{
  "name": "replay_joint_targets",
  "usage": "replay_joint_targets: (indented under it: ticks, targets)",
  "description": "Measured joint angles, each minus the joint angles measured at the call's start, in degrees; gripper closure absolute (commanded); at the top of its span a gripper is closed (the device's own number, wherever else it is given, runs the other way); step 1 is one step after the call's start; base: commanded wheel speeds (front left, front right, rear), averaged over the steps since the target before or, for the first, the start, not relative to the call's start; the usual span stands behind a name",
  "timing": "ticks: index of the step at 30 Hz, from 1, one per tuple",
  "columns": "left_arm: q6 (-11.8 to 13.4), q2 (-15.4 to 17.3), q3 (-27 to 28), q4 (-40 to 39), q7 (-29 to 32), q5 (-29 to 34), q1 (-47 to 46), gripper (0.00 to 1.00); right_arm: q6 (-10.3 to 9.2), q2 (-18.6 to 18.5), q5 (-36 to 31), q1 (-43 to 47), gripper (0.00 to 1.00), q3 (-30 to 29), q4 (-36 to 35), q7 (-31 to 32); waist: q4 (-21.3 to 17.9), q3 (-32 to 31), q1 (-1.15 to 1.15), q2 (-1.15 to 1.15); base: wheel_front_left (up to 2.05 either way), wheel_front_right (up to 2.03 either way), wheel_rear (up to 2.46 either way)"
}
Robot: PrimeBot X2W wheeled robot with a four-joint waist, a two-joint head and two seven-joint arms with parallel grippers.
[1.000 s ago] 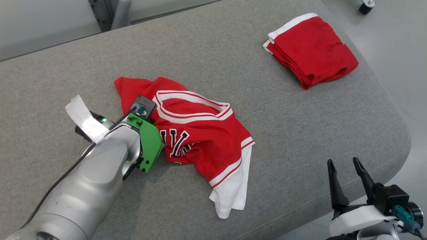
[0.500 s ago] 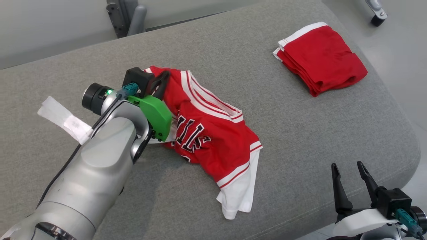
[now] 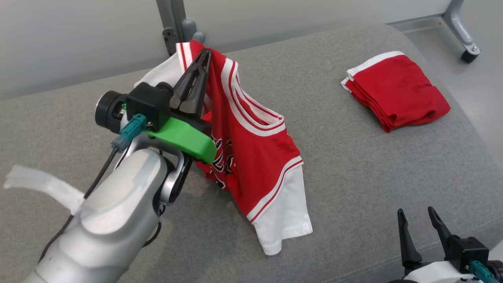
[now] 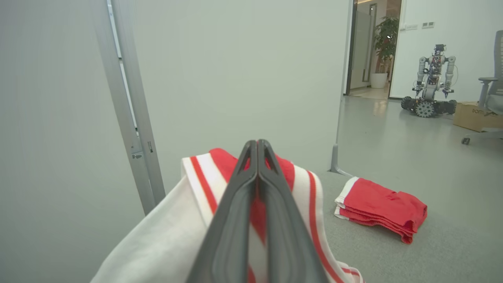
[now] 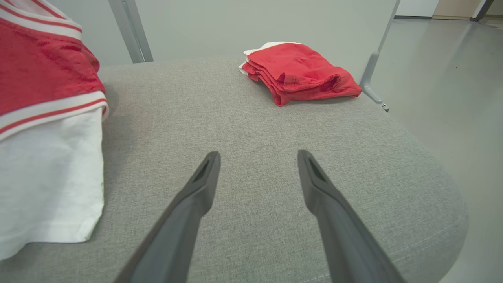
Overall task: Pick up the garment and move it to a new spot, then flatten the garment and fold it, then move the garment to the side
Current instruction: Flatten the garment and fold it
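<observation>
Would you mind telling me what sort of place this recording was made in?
Probably a robotics lab in an office: another wheeled robot stands beside an office chair and a cardboard box, and pale partition panels screen the grey padded table.

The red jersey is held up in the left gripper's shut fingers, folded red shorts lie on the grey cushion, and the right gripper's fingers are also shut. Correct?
Not entirely. The right gripper has its fingers open, as the right wrist view shows. The rest stands: the left gripper holds the red jersey up, and the folded red shorts lie on the grey cushion.
</observation>
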Motion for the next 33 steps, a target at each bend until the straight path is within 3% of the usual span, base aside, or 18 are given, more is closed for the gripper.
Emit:
replay_joint_targets:
  ticks: [8, 15, 21, 24, 27, 33]
  targets:
    - [9.11, 9.43, 3.9, -28.78, 4.93, 0.49, 6.34, 1.0, 0.0, -0.01, 0.14, 1.53, 0.0, -0.21, 0.03, 0.0, 3.68, -2.1, 0.0, 0.0, 0.0, 0.0, 0.0]
    - [11.15, 14.51, 5.69, -42.4, 11.35, 0.54, 5.61, 1.0, 0.0, -0.01, 0.52, 0.95, 0.0, 0.59, 0.29, 0.0, 5.28, -2.99, 0.0, 0.0, 0.0, 0.0, 0.0]
    - [10.07, 15.69, 5.84, -45.96, 15.86, -0.03, 1.29, 1.0, 0.0, -0.02, 1.6, 0.41, 0.0, 1.81, 0.49, 0.0, 4.12, -2.54, 0.0, 0.0, 0.0, 0.0, 0.0]
    - [8.23, 14.21, 4.93, -43.25, 16.84, -1.59, -0.16, 1.0, 0.0, -0.01, 2.35, -0.53, 0.0, 2.29, 0.49, 0.0, 3.07, -1.58, 0.0, 0.0, 0.0, 0.0, 0.0]
    - [5.87, 12.46, 3.04, -37.27, 17.49, -2.93, -1.48, 1.0, 0.0, -0.02, 3.24, -1.94, 0.0, 2.77, 0.48, 0.0, 1.7, -0.17, 0.0, 0.0, 0.0, 0.0, 0.0]
    - [-1.51, 7.44, -2.56, -19.39, 17.12, -2.57, -5.87, 1.0, 0.0, -0.03, 5.28, -3.9, 0.0, 3.86, 0.7, -0.01, -2.18, 3.1, 0.0, 0.0, 0.0, 0.0, 0.0]
